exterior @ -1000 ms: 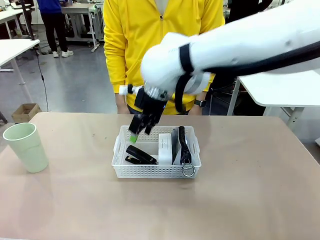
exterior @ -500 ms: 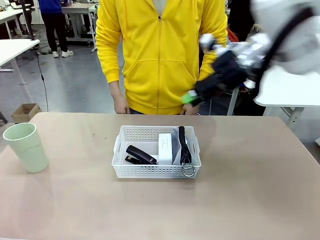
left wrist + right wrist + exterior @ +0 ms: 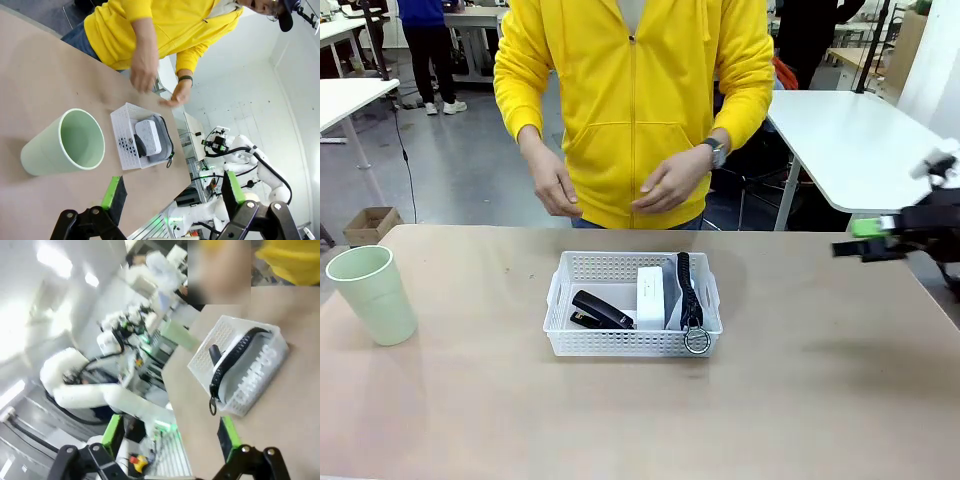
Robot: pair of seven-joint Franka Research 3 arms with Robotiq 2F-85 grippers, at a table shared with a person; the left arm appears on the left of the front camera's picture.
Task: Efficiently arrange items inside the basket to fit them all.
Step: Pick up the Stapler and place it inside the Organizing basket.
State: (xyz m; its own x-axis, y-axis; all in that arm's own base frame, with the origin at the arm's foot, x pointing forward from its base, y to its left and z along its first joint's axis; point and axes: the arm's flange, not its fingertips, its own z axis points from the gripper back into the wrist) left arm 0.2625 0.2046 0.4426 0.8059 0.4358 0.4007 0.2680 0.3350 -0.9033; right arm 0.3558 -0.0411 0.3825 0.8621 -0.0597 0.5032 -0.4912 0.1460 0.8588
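The white basket (image 3: 564,325) stands mid-table and holds a black stapler (image 3: 600,310), a small white box (image 3: 650,297) and the grey pouch (image 3: 673,300), whose black strap (image 3: 686,288) ends in a metal ring (image 3: 697,341). The pale green cup (image 3: 372,293) stands upright on the table far to the left, outside the basket. My right gripper (image 3: 855,240) hovers open at the table's right edge, well away from the basket (image 3: 207,355); its fingers (image 3: 112,432) hold nothing. My left gripper (image 3: 174,192) is open off to the left, with the basket (image 3: 122,142) beyond it.
A person in a yellow jacket stands at the far edge, both hands (image 3: 665,185) raised just behind the basket. A white side table (image 3: 850,140) sits at the back right. Bare tabletop lies between cup and basket and along the front.
My right arm has swung away from above the basket to the far right edge. The person's hands have come up in front of the body. The basket's contents have not moved.
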